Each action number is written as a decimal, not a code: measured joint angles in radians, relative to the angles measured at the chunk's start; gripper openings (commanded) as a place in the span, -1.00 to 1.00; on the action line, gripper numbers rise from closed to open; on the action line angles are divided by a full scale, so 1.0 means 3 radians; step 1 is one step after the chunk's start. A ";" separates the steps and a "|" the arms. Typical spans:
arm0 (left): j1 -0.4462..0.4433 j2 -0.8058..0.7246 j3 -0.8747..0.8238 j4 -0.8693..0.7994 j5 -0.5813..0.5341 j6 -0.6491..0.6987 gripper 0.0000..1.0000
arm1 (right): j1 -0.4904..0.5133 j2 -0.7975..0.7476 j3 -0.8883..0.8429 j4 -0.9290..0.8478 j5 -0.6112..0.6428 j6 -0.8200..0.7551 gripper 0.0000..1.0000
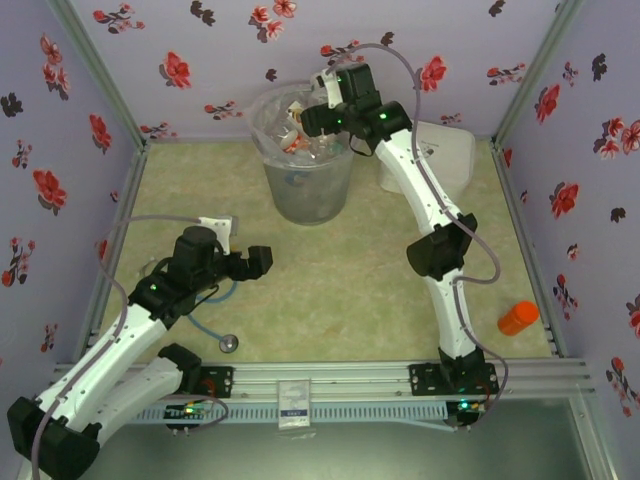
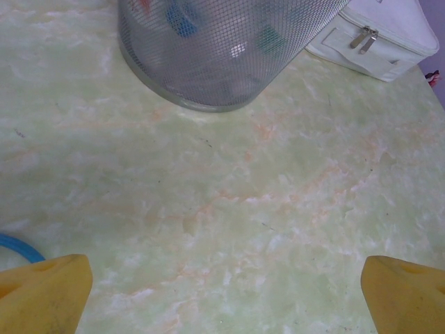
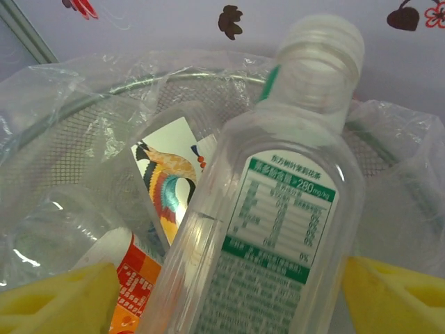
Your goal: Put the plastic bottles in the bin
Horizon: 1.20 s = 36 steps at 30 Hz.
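Note:
A clear plastic bottle (image 3: pixel 278 229) with a green-and-white label and a clear cap sits between the yellow fingers of my right gripper (image 3: pixel 233 299), which is opening. That gripper (image 1: pixel 318 105) hangs over the mouth of the bin (image 1: pixel 308 190), a tall grey-white bucket lined with a clear bag (image 3: pixel 104 90). Several bottles (image 1: pixel 300 135) lie inside it, one with a red-orange label (image 3: pixel 122 278). My left gripper (image 1: pixel 258 262) is low over the table on the left, open, with nothing between its fingers (image 2: pixel 226 296). The bin's base (image 2: pixel 208 62) stands ahead of it.
A white zipped case (image 1: pixel 445 155) stands right of the bin, against the back wall (image 2: pixel 379 35). A stethoscope with a blue tube (image 1: pixel 229 342) lies under the left arm (image 2: pixel 17 247). An orange container (image 1: pixel 518 317) lies near the right wall.

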 measured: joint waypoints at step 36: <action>0.0000 0.0010 -0.0032 0.0120 0.0039 -0.0065 0.99 | 0.0086 -0.0123 -0.0450 0.0591 0.0642 -0.0352 -0.07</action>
